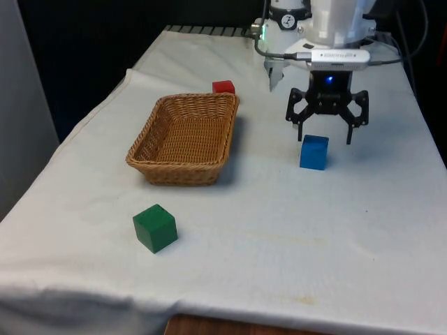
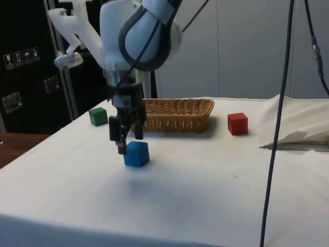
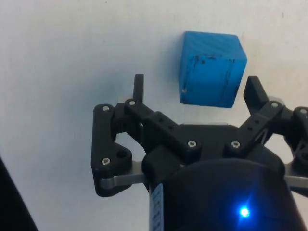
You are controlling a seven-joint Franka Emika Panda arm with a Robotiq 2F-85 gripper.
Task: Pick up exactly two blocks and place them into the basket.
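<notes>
A blue block (image 1: pixel 313 152) (image 2: pixel 136 154) (image 3: pixel 210 69) rests on the white cloth, to the front view's right of the wicker basket (image 1: pixel 180 172) (image 2: pixel 177 122). My gripper (image 1: pixel 324 139) (image 2: pixel 129 142) (image 3: pixel 197 90) is open and hangs low, just over and slightly behind the blue block. Its fingers (image 3: pixel 138 87) stand wide apart and touch nothing. In the wrist view the block lies a little beyond the fingertips, nearer one finger. A red block (image 1: pixel 223 86) (image 2: pixel 237 123) sits behind the basket. A green block (image 1: pixel 155 228) (image 2: pixel 98 116) sits in front of it. Nothing lies in the basket.
The table's edge (image 1: pixel 91 115) at the front view's left runs close to the basket. A dark cable (image 2: pixel 280 113) hangs down at the side view's right, over folds of cloth (image 2: pixel 298 138).
</notes>
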